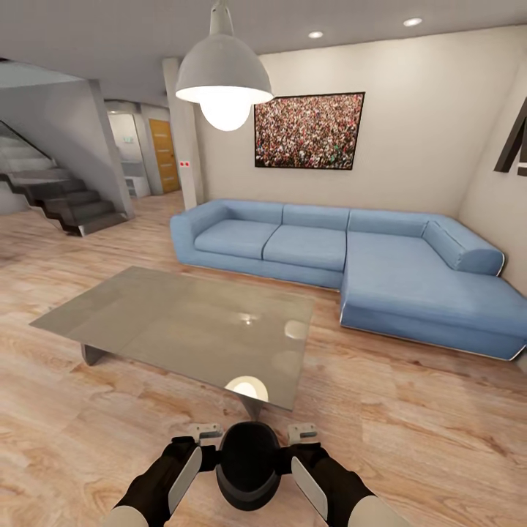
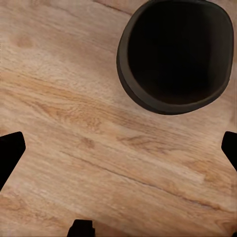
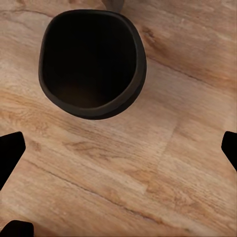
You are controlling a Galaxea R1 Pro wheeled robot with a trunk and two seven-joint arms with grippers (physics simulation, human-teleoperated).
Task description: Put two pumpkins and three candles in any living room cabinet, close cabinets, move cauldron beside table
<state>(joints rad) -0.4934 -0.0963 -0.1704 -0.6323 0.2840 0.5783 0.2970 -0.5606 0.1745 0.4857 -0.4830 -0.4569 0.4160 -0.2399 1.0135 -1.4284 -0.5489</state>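
Fingers of the left gripper [image 2: 118, 148] are spread wide over bare plank floor [image 2: 74, 123]; the black cauldron [image 1: 249, 465] stands on the floor between the two grippers, just ahead of the glass table [image 1: 176, 322]; the right gripper [image 3: 118, 148] is likewise spread, gripping nothing.

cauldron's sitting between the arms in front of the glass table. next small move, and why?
Probably leave the cauldron where it is and draw both arms back. It stands on the wood floor just short of the table corner, so it already looks next to it. In both wrist views the fingers are spread wide over bare floor, gripping nothing.
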